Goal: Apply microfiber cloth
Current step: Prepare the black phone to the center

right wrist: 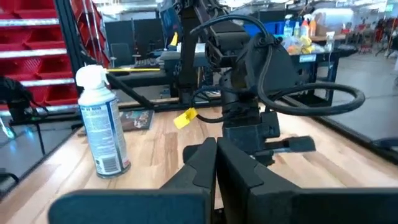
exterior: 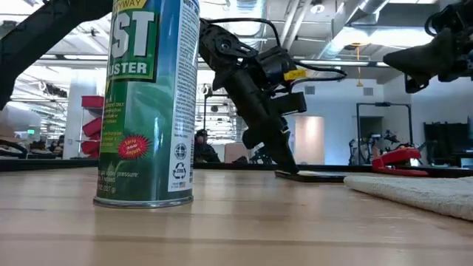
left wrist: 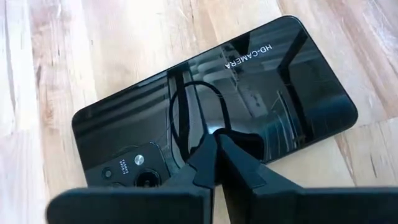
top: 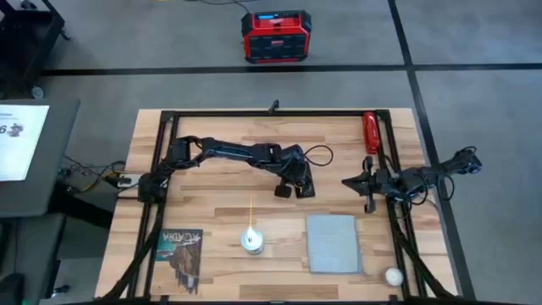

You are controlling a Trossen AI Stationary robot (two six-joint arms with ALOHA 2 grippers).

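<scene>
resting pressed together on the "hd-camera" phone (left wrist: pixel 217 112), left hand (left wrist: pixel 216 163), right hand (right wrist: pixel 216 163) likewise pressed together, "duster" can (exterior: pixel 151 103)

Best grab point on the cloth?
Take the cloth at a corner or edge, coming straight down: it lies flat and thin on the table, offering nothing to close on from the side. The corner toward the right tool is nearest and clear.

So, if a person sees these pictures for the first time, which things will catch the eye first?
First, the left gripper, fingers shut, resting on the glossy black phone at the middle of the wooden table. Next, the tall green-and-white duster spray can standing upright near the front edge. The pale blue-grey microfiber cloth lies flat to the can's right, untouched, while the right gripper waits at the right side.
</scene>
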